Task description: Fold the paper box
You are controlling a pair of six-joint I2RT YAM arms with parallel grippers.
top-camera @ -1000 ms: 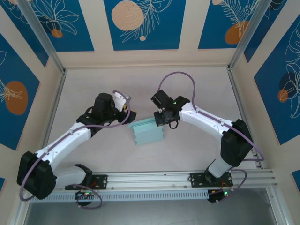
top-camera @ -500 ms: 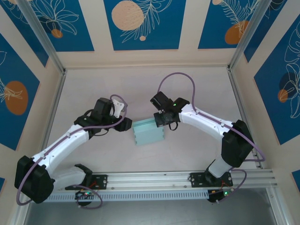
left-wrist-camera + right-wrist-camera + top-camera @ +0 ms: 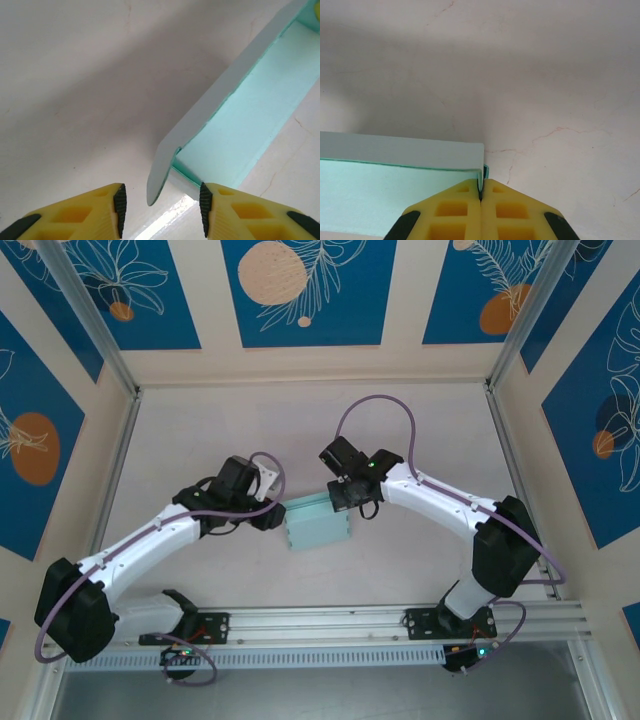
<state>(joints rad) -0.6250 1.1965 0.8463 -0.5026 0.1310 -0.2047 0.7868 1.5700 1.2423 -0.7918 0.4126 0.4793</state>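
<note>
Centrally, paper box (image 3: 315, 523): pale mint-blue thin card, matte, rounded flap at 9 o'clock; right end effector (image 3: 481, 186) pinches its 1 o'clock edge; left end effector (image 3: 160, 200) released, straddling flap.

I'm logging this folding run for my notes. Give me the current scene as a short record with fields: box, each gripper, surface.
box: paper box, pale blue-green, partly formed
surface: pale table, box held above it
left gripper: open, jaws either side of the box's rounded flap, not pinching it
right gripper: shut on a thin edge at the box's corner
task state: end flap not yet tucked in
</note>
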